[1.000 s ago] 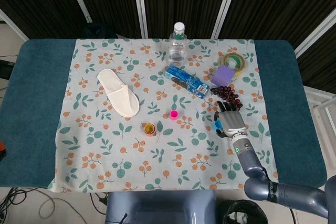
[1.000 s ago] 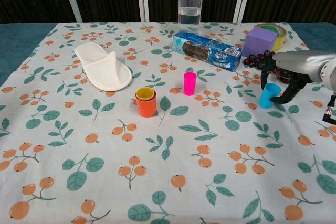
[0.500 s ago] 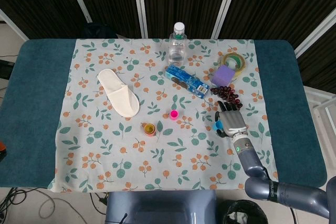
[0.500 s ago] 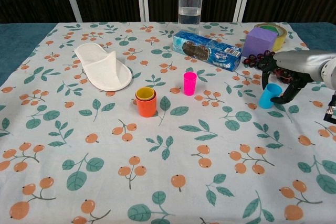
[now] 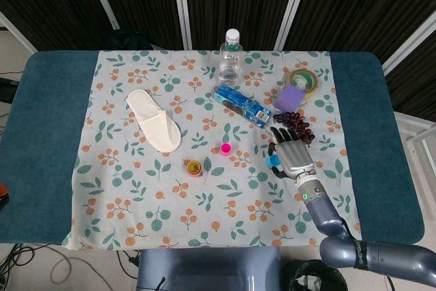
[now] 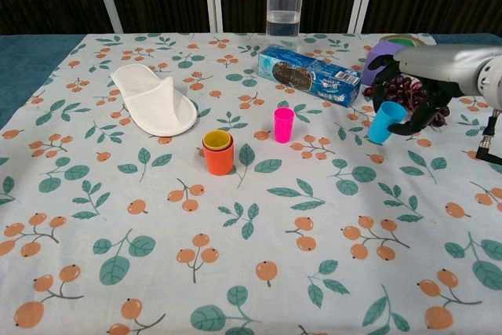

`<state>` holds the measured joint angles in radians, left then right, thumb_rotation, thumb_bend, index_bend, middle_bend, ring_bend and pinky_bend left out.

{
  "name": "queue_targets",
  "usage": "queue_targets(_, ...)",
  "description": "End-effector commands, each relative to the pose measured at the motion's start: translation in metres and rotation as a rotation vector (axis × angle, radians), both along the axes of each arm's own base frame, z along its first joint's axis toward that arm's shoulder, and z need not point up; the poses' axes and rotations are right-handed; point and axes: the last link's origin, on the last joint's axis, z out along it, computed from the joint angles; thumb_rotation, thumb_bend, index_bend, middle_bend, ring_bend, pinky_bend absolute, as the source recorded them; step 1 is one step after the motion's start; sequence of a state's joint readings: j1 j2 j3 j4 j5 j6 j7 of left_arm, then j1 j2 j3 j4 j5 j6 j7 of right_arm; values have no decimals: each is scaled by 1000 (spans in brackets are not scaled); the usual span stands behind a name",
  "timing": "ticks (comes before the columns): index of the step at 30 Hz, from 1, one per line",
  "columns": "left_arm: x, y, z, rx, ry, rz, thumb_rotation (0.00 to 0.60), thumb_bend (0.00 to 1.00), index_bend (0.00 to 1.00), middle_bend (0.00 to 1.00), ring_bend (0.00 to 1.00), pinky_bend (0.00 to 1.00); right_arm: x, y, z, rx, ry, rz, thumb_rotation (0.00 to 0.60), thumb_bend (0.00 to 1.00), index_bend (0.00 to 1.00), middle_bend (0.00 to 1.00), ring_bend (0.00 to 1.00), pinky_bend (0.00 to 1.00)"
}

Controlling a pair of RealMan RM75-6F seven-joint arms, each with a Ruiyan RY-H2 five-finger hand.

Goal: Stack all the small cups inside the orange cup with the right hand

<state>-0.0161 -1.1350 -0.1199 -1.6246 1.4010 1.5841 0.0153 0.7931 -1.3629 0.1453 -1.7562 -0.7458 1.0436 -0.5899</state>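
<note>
Lift-off is what we read here: the blue cup (image 6: 381, 123) was standing on the cloth at the right half a second ago, and now it rides clear of the tablecloth (image 6: 259, 272), tipped a little, pinched between the dark fingers of the right hand (image 6: 404, 107). We see the hand itself higher and further left than it was — in the head view the right hand (image 5: 291, 155) has slid toward the middle of the table, with the cup a small blue spot at its left edge.

For the task, we take this to mean the grasp has held and the carry has begun. The orange cup (image 6: 219, 156) waits well to the left with a yellow cup (image 6: 217, 140) already nested in it; the pink cup (image 6: 283, 125) stands upright between the held cup and that stack — we judge the path should pass over or around it. The left hand shows in neither view.
</note>
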Motion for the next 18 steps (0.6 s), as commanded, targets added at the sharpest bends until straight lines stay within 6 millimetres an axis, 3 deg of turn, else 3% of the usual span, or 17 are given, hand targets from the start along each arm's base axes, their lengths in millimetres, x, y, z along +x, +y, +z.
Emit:
queue_targets(1, 0, 0, 0, -2, 1, 1, 600, 732, 126, 4, 0, 0, 32, 6, 10, 12, -28, 80, 600, 424, 511, 0, 0, 87)
queue_targets(6, 0, 0, -1, -6, 0, 0, 600, 732, 127, 4, 0, 0, 65, 12, 10, 28, -57, 158, 600, 424, 511, 0, 0, 87)
queue_targets(12, 0, 0, -1, -7, -2, 0, 600, 732, 127, 4, 0, 0, 106, 11, -5, 45, -83, 221, 600, 424, 511, 0, 0, 87)
queue_targets(18, -1, 0, 1, -2, -8, 0, 600, 731, 127, 4, 0, 0, 128, 10, -24, 38, -85, 227, 600, 423, 511, 0, 1, 91)
